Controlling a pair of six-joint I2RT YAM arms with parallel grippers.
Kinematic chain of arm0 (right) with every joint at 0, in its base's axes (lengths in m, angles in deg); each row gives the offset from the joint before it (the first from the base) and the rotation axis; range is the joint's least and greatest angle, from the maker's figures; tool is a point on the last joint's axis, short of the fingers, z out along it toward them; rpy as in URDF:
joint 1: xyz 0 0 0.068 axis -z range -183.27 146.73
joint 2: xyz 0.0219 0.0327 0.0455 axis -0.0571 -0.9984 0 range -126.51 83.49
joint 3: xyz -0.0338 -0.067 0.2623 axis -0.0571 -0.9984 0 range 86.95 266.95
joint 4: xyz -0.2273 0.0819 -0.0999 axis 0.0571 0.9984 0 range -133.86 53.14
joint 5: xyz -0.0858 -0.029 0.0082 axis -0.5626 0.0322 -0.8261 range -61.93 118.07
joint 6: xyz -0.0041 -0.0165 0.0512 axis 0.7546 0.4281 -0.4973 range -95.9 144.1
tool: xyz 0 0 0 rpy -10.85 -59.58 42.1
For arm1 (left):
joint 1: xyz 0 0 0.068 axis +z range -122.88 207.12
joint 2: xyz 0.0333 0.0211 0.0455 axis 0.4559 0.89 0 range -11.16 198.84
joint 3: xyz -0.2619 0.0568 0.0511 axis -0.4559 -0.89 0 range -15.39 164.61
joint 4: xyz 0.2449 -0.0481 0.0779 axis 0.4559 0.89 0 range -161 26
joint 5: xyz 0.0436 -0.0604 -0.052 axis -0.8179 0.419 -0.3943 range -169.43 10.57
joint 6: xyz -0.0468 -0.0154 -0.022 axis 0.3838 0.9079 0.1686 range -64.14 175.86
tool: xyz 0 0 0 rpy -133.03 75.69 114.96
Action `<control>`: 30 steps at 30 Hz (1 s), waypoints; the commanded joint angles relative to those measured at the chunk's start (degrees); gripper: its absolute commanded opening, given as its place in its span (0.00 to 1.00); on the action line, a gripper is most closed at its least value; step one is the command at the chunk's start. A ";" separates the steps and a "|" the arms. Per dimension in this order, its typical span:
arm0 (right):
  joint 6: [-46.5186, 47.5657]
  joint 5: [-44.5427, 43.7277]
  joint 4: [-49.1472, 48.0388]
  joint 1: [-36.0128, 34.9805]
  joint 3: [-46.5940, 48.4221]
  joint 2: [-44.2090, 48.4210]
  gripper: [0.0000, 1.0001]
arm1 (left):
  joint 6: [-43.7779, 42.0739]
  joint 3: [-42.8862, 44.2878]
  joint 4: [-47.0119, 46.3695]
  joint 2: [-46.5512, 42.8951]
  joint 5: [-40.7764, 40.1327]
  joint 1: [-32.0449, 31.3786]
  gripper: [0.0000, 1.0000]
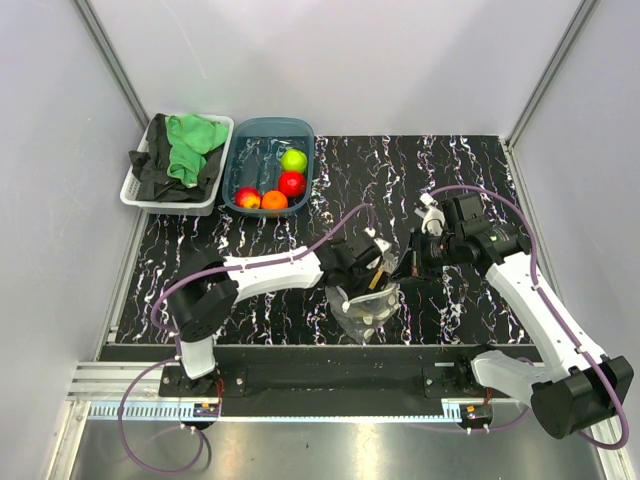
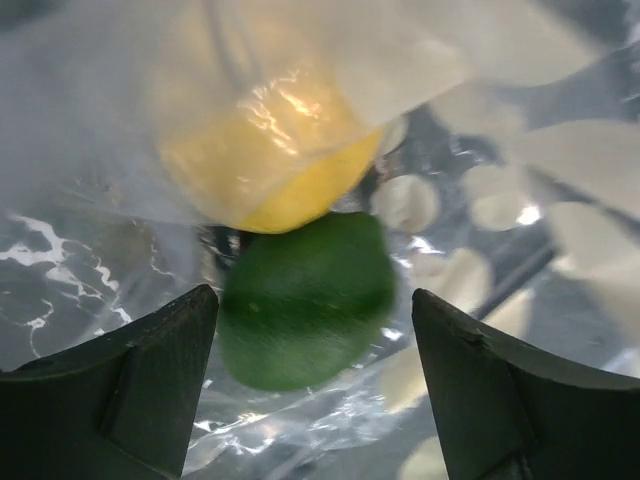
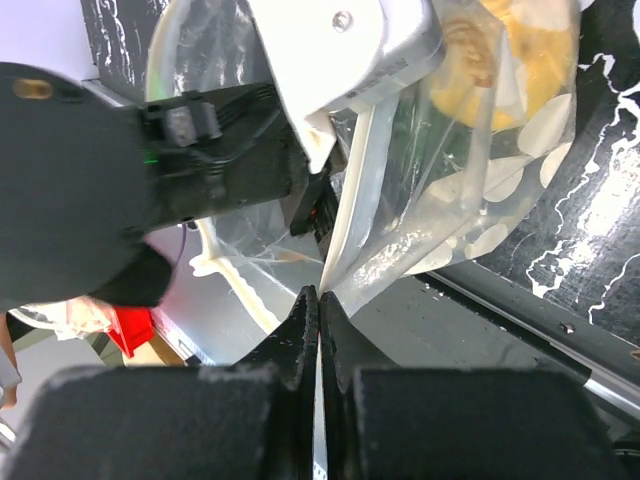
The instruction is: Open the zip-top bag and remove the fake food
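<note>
The zip-top bag, clear with white dots, stands at the table's near edge. My left gripper reaches down into its mouth. In the left wrist view that gripper is open, its fingers on either side of a dark green fruit without touching it. A yellow fruit lies just behind, under a fold of plastic. My right gripper is shut on the edge of the bag and holds the mouth apart. The yellow fruit shows through the bag wall.
A teal tub at the back holds a lime green fruit, a red one, an orange one and a peach-red one. To its left stands a white basket with green and black cloths.
</note>
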 commanded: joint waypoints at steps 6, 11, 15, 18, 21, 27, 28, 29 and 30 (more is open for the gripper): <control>-1.27 -2.60 -1.85 0.33 -1.73 0.84 0.00 | -5.28 -4.14 -0.79 1.81 -2.09 -0.33 0.81; -3.03 -2.78 -3.52 0.33 -3.22 1.63 0.00 | -6.60 -2.92 -1.58 1.64 -2.35 -0.33 0.59; -2.77 -2.95 -3.61 0.33 -3.14 1.81 0.00 | -6.69 -0.28 -1.41 -0.55 -1.92 -0.24 0.30; -2.07 -2.95 -3.34 0.33 -2.70 1.98 0.00 | -5.81 2.79 -0.89 -2.04 -1.13 -0.24 0.19; -1.10 -2.43 -2.21 0.33 -1.21 1.55 0.00 | -3.36 6.13 -0.10 -3.10 -0.95 -0.24 0.05; 1.53 -4.53 1.39 0.33 2.75 -0.30 0.00 | 2.17 12.19 3.24 -4.95 -1.13 0.02 0.00; 1.97 -4.79 1.93 0.33 3.71 -0.56 0.00 | 3.23 12.64 3.68 -6.00 -0.95 0.11 0.00; 2.24 -5.41 2.37 0.33 3.98 -0.56 0.00 | 4.29 12.73 4.38 -6.88 -0.86 0.11 0.00; 2.59 -5.93 3.15 0.33 4.07 -0.48 0.00 | 6.39 12.56 4.48 -7.67 -0.86 0.11 0.00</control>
